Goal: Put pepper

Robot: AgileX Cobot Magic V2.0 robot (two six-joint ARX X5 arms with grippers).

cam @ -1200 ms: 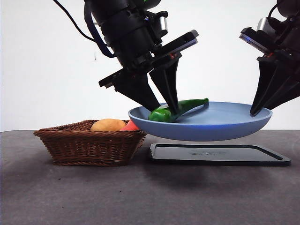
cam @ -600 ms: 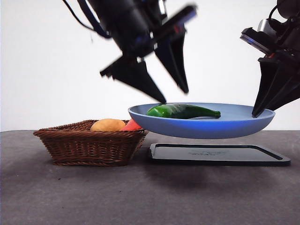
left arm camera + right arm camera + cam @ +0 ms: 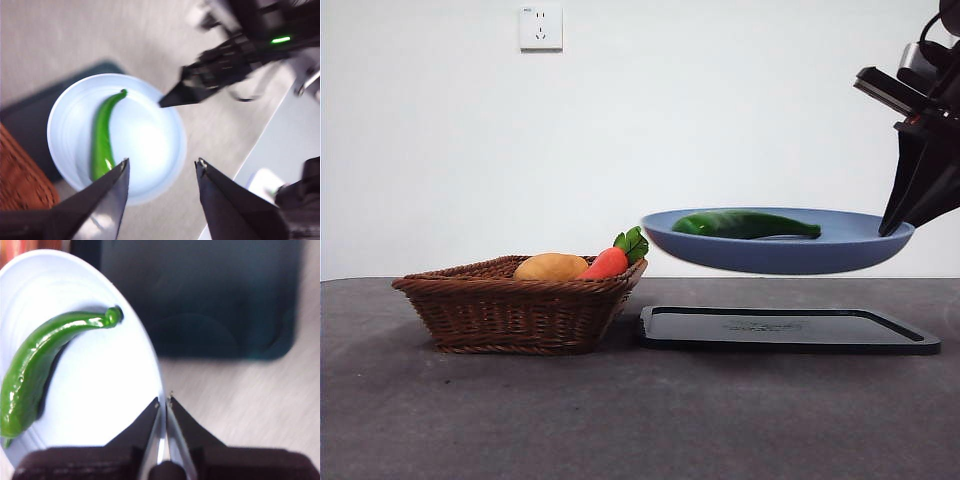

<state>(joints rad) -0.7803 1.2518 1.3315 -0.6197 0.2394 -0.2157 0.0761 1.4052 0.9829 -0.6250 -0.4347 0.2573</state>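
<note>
The green pepper (image 3: pixel 745 224) lies in the blue plate (image 3: pixel 770 255), which hangs in the air above the dark tray (image 3: pixel 785 328). My right gripper (image 3: pixel 902 222) is shut on the plate's right rim and holds it up; the right wrist view shows the jaws pinching the rim (image 3: pixel 161 405) with the pepper (image 3: pixel 45 355) on the plate. My left gripper (image 3: pixel 161 167) is open and empty, high above the plate (image 3: pixel 145 145), looking down on the pepper (image 3: pixel 102 137). It is out of the front view.
A wicker basket (image 3: pixel 515 312) stands at the left with a tan potato (image 3: pixel 551 267) and an orange carrot (image 3: pixel 612 260) in it. The dark tray lies on the grey table under the plate. A wall socket (image 3: pixel 541 27) is on the white wall.
My left gripper let go of the pepper, rose and left the front view. The pepper now lies flat in the plate. The plate shifted a little to the right.
</note>
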